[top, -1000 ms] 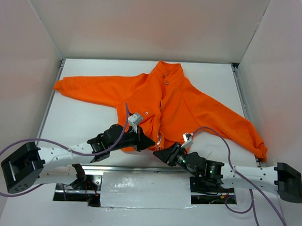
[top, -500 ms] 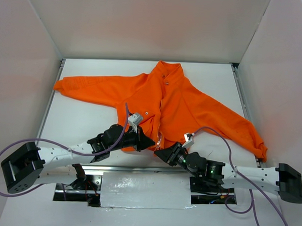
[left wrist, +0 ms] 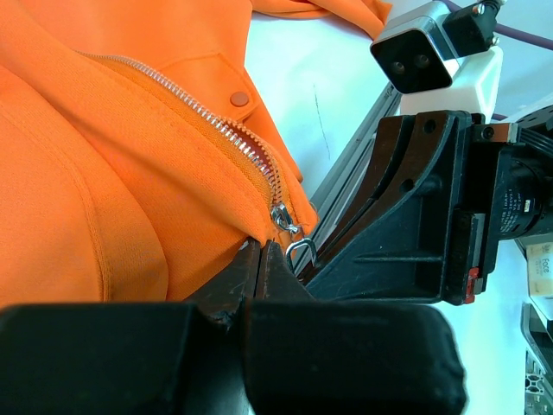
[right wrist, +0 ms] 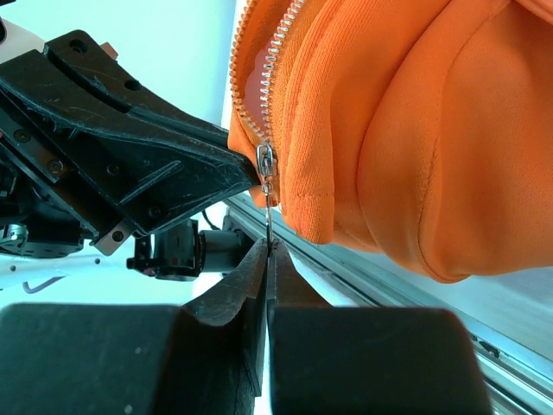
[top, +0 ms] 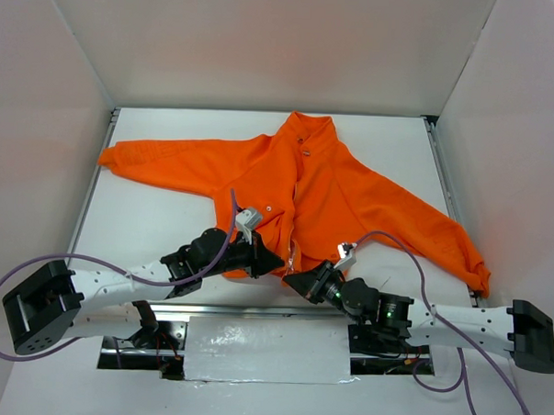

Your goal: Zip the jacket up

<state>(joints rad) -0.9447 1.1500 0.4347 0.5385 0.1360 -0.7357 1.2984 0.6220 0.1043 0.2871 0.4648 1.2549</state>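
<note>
White tabletop [top: 166, 223], jacket [top: 326, 187] still unmoved

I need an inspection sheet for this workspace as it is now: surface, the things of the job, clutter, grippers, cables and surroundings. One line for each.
Surface: white table, flat.
Job's things: orange jacket lies spread front up, sleeves out; its zipper has the slider low, near the bottom edge, and the teeth part above it.
Clutter: nothing seen.
Grippers: left gripper shut on the jacket's bottom edge beside the zipper; right gripper shut on the zipper pull.
Cables: a purple cable loops along each arm.
Surroundings: white walls on three sides; a silver foil patch at the near edge.
</note>
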